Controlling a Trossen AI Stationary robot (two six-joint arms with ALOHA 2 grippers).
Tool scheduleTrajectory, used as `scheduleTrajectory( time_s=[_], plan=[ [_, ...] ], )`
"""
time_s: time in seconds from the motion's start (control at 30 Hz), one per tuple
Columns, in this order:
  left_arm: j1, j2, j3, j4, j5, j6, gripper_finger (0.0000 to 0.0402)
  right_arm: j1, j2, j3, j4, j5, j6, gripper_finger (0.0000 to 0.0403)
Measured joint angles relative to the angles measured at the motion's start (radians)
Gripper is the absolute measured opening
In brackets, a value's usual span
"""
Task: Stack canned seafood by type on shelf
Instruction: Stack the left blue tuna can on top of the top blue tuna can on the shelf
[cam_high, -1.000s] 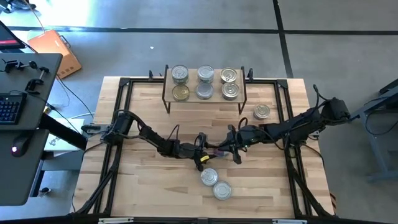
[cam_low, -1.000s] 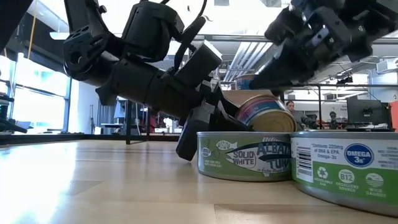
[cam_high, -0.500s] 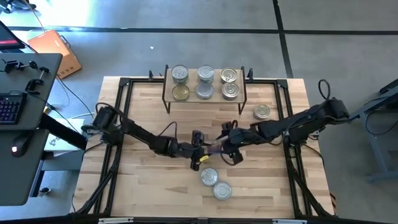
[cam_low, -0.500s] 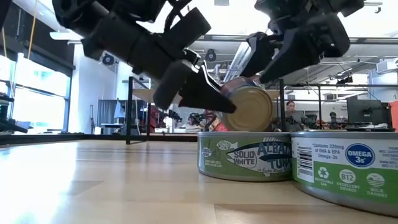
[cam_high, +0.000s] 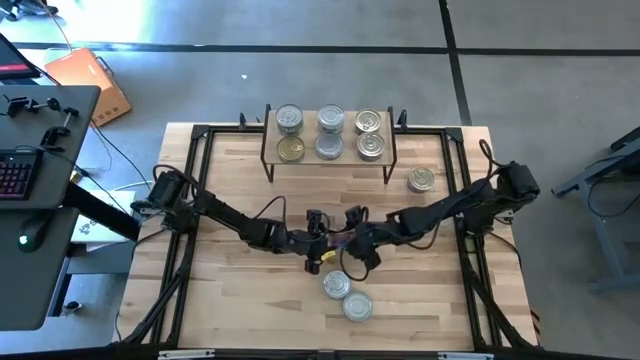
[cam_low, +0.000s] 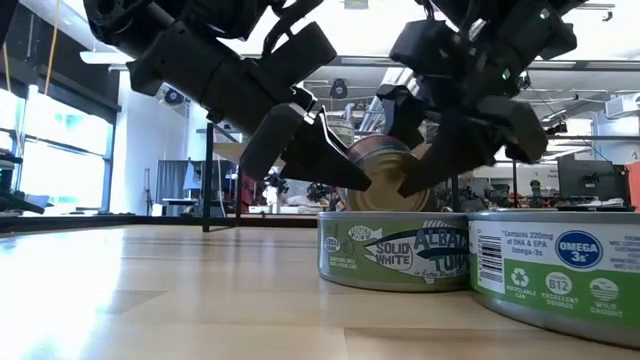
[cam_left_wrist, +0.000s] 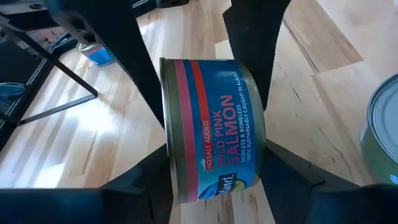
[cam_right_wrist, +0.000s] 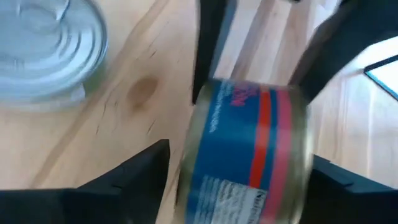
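A blue-and-red pink salmon can (cam_left_wrist: 211, 130) hangs on edge above the table's middle (cam_high: 337, 241), with my left gripper (cam_high: 322, 243) shut on it. My right gripper (cam_high: 352, 248) comes from the right and stands open, one finger on either side of the same can (cam_right_wrist: 249, 149). In the low view the can's gold end (cam_low: 385, 175) faces the near edge, between both grippers. The shelf (cam_high: 308, 135) stands at the far edge on black legs and bears several cans. My left gripper pinches the salmon can by its two flat ends (cam_left_wrist: 174, 168) between its two fingers, slanting down from the table's left. The can is on edge, label toward the wrist, lifted clear of the table. My right gripper's fingers (cam_right_wrist: 140, 174) flank the same ends; whether they touch, I cannot tell.
Two cans lie flat near the front edge (cam_high: 335, 285) (cam_high: 357, 305), right below the grippers; the low view shows them as an albacore can (cam_low: 395, 250) and a green-labelled can (cam_low: 560, 275). A lone can (cam_high: 421, 180) sits right of the shelf. Black rails frame the tabletop.
My left gripper has risen with the salmon can from just above the table and rolled, so the can now hangs clear above the albacore can. My right gripper has opened, rolled, and moved toward the table's left until its fingers stand around the can.
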Motion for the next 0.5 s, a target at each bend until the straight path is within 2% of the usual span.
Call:
scheduleTrajectory(
  time_s=[0.2,0.3,0.5],
  plan=[
    [0.0,0.0,0.0,-0.003,0.014,-0.015,0.0197,0.002,-0.016,0.0,-0.003,0.035,0.128,0.0172],
    [0.002,-0.021,0.004,-0.017,0.034,-0.036,0.0206,0.012,-0.063,0.0,-0.039,0.054,0.148,0.0168],
    [-0.01,-0.143,0.013,-0.138,-0.001,-0.075,0.0211,0.052,-0.234,0.002,-0.144,0.174,0.139,0.0168]
  ],
)
